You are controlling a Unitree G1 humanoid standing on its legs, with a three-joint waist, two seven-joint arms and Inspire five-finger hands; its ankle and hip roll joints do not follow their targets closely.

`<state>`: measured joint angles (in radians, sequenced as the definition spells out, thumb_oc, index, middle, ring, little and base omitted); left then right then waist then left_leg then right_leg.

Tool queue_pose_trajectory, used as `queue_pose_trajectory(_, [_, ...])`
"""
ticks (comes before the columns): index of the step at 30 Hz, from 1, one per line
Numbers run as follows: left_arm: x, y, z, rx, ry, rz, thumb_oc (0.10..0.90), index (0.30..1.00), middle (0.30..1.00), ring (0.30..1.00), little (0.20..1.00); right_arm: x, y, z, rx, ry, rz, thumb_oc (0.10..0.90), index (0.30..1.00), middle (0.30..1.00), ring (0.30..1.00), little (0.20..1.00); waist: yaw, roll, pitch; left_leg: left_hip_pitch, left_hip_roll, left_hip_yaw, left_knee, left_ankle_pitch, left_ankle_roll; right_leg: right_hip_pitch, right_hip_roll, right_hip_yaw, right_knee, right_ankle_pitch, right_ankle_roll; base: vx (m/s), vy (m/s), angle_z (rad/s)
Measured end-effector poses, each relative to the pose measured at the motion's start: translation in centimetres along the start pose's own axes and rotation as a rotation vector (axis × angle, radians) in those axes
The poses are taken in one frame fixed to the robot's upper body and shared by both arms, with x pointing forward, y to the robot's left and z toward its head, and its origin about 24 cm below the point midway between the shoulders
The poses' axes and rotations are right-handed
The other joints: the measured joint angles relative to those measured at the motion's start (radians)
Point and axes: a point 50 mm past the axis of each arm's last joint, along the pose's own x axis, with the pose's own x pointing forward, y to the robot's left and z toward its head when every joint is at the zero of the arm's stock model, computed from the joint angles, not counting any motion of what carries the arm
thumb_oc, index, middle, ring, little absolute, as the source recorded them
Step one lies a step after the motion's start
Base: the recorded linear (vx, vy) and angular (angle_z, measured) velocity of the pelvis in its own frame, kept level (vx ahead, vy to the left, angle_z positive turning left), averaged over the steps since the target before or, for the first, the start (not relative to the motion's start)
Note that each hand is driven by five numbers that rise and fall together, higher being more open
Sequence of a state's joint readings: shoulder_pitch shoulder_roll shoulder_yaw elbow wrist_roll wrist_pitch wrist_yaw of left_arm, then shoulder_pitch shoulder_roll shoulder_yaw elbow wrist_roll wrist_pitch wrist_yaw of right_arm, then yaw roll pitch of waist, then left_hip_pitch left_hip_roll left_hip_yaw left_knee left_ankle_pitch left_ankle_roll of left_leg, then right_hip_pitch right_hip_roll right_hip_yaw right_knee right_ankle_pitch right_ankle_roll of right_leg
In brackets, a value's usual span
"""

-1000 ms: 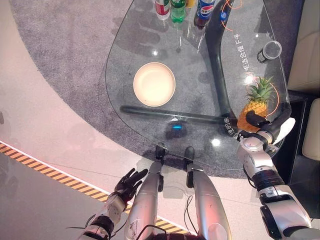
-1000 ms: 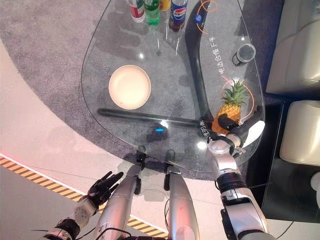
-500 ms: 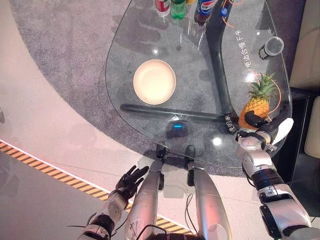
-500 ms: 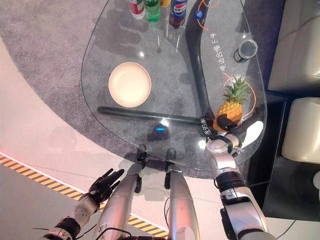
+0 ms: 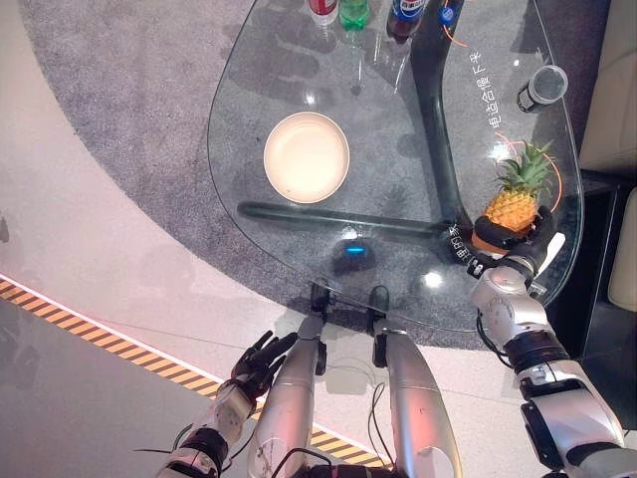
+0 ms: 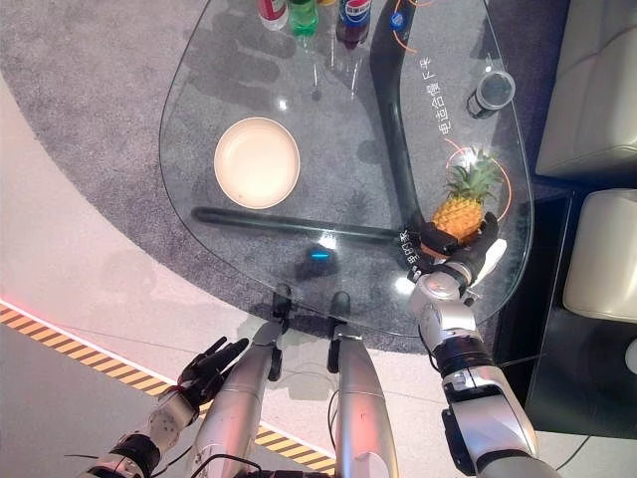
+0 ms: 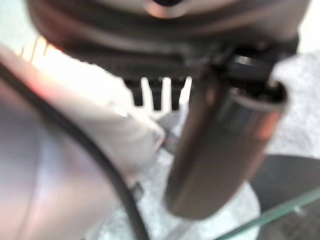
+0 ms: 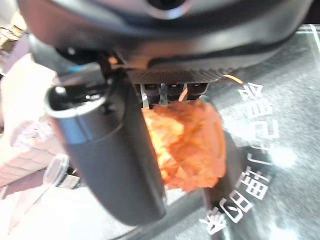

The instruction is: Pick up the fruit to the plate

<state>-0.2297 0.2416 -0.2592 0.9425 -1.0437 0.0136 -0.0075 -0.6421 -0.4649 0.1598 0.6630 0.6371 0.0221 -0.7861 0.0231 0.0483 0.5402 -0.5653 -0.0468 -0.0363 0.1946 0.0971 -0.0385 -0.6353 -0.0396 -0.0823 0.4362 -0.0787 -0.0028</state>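
Now R hand (image 5: 510,249) curls round pineapple (image 5: 512,206) base on worktop (image 5: 398,119); firm grip low, lift upright, carry to plate (image 5: 307,158). L hand (image 5: 255,362) idle, fingers relaxed.

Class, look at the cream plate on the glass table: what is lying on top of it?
Nothing lies on the plate. The pineapple stands apart, with the right hand round its base.
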Motion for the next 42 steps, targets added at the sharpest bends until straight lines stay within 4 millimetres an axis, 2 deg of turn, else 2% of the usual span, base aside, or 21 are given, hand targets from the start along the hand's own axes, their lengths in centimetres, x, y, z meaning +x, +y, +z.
queue_pose_trajectory(9, [0.0,0.0,0.1,-0.002,-0.002,0.0,0.8,0.9,0.9,0.9,0.9,1.0,-0.1,0.3,-0.017,0.026,0.0,0.8,0.9,0.9,0.9,0.9,0.001,0.0,0.0,-0.014,-0.002,-0.004,0.018,-0.003,-0.005,-0.011,-0.009,-0.011,0.024,-0.01,0.003,0.02,0.005,0.04])
queue_pose_trajectory(16, [0.0,0.0,0.0,-0.01,0.003,0.005,0.8,0.9,0.9,0.9,0.9,2.3,-1.0,0.6,-0.069,0.063,0.027,0.8,0.9,0.9,0.9,0.9,0.009,0.0,0.0,-0.018,-0.005,-0.007,0.019,-0.006,-0.002,-0.021,-0.014,-0.018,0.036,-0.015,-0.003,0.0,0.002,0.03])
queue_pose_trajectory(17, [0.0,0.0,0.0,-0.02,0.003,0.005,0.8,0.9,0.9,0.9,0.9,2.5,-1.0,0.8,-0.075,0.066,0.03,0.633,0.756,0.756,0.756,0.733,0.011,0.0,0.0,-0.018,-0.005,-0.007,0.02,-0.006,-0.002,-0.021,-0.014,-0.019,0.037,-0.015,-0.003,0.0,0.0,0.0])
queue_pose_trajectory(18, [0.0,0.0,0.0,-0.021,0.003,0.005,0.8,0.9,0.9,0.9,0.9,2.6,-1.0,0.9,-0.078,0.067,0.029,0.545,0.681,0.681,0.681,0.645,0.012,0.0,0.0,-0.018,-0.005,-0.008,0.02,-0.006,-0.002,-0.021,-0.014,-0.019,0.037,-0.015,-0.003,0.0,0.0,0.0])
queue_pose_trajectory(19, [0.0,0.0,0.0,-0.021,0.003,0.005,0.8,0.9,0.9,0.9,0.9,2.7,-1.1,1.0,-0.089,0.068,0.031,0.182,0.371,0.371,0.371,0.282,0.015,0.0,0.0,-0.018,-0.005,-0.008,0.021,-0.006,-0.002,-0.021,-0.014,-0.019,0.038,-0.015,-0.003,0.0,0.0,0.0])
queue_pose_trajectory(20, [0.0,0.0,0.0,-0.021,0.003,0.005,0.8,0.9,0.9,0.9,0.9,2.9,-1.3,1.1,-0.096,0.067,0.03,0.1,0.3,0.3,0.3,0.2,0.02,0.0,0.0,-0.019,-0.005,-0.008,0.021,-0.006,-0.002,-0.022,-0.014,-0.019,0.039,-0.015,-0.003,0.0,0.0,0.0])
queue_pose_trajectory(24, [0.0,0.0,0.1,-0.021,0.002,0.005,0.8,0.9,0.9,0.9,0.9,3.4,-2.0,1.7,-0.134,0.052,0.018,0.1,0.3,0.3,0.3,0.2,0.028,0.001,-0.001,-0.039,-0.005,-0.01,0.034,-0.006,-0.002,-0.038,-0.015,-0.021,0.05,-0.016,-0.004,0.0,0.0,0.0])
queue_pose_trajectory(32, [0.0,0.2,0.0,-0.022,0.006,0.006,0.8,0.9,0.9,0.9,0.9,3.7,-1.9,2.3,-0.15,0.055,0.022,0.1,0.3,0.3,0.3,0.2,0.029,0.001,-0.001,-0.044,-0.006,-0.016,0.035,-0.006,-0.003,-0.043,-0.015,-0.023,0.053,-0.013,-0.007,0.0,0.0,0.0])
queue_pose_trajectory(42, [0.0,0.2,0.0,-0.035,0.001,0.008,0.8,0.9,0.9,0.9,0.9,3.7,-1.9,2.2,-0.152,0.062,0.027,0.1,0.3,0.3,0.3,0.2,0.03,0.001,-0.001,-0.04,-0.007,-0.029,0.034,-0.003,-0.007,-0.04,-0.016,-0.033,0.055,-0.008,-0.006,0.0,-0.003,0.01])
